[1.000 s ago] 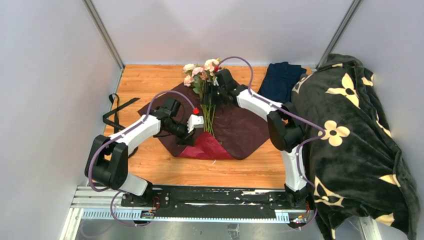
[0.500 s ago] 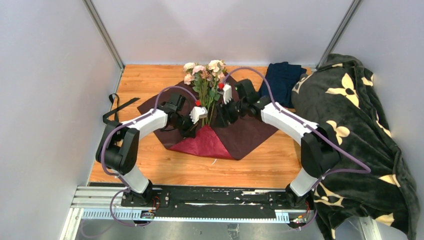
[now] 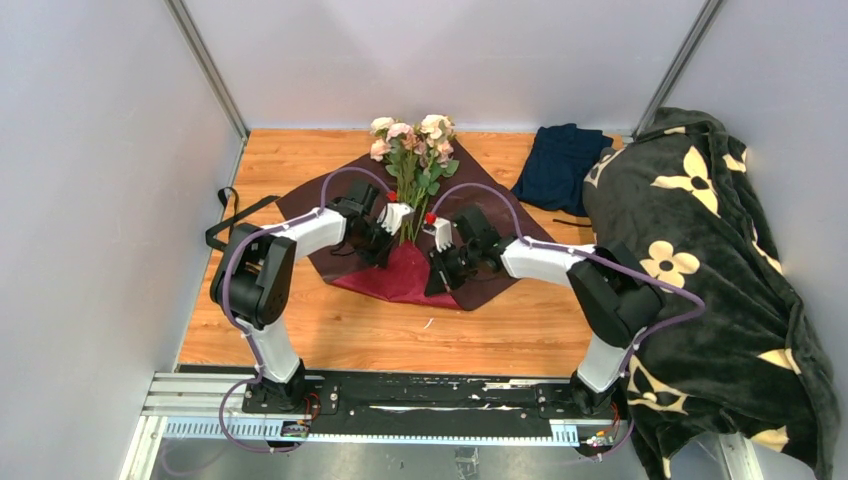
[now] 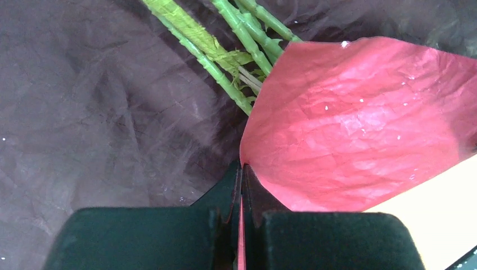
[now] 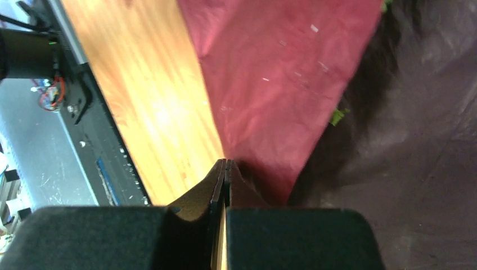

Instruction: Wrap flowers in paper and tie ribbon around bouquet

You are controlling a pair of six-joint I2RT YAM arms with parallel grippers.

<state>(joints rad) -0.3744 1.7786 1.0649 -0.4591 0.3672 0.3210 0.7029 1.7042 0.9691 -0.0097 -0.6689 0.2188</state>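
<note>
Centre of frame: the flowers [image 3: 410,140] lie on the paper [image 3: 305,205]; left gripper [image 4: 242,169] pinches its red fold, right gripper [image 5: 226,163] pressed together there.

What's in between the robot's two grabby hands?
The folded-up red flap of the paper lies between the left gripper and the right gripper. Stems of the flowers run under it. The top view shows this best.
</note>
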